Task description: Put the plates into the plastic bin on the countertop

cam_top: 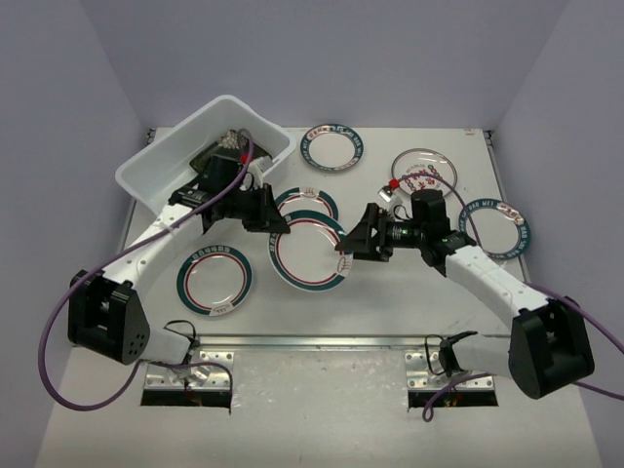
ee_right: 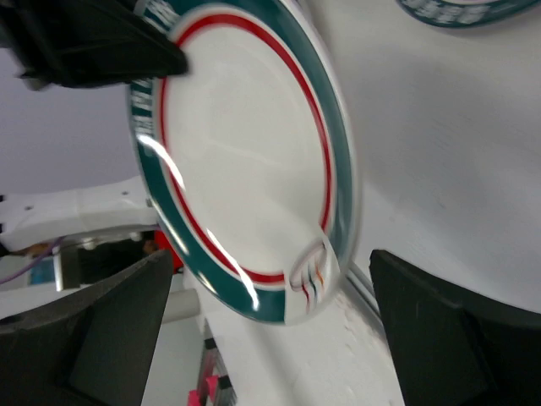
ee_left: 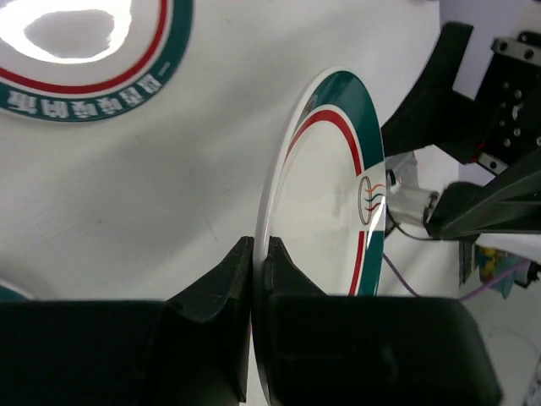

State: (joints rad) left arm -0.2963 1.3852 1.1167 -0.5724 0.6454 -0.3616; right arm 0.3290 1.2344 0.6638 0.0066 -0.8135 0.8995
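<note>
The left claw (ee_left: pixel 258 251) pinches the ringed plate (ee_left: pixel 330 203) by its rim; the right claw (ee_right: pixel 269 262) gapes wide astride the opposite edge; only overhead shows the plastic bin (cam_top: pixel 146 187).

Five round white plates with teal-and-red ringed rims (cam_top: pixel 310 255): one far, two at centre, one near left, one right. One round white plate with red characters (cam_top: pixel 424 171), far right. One square black flowered plate (cam_top: pixel 219 146) visible inside one white translucent plastic bin (cam_top: pixel 146 187), far left.

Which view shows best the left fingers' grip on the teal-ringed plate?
Left wrist: the left fingers pinch the plate's rim up close. Right wrist shows mostly the plate's face; top external shows both small.
</note>
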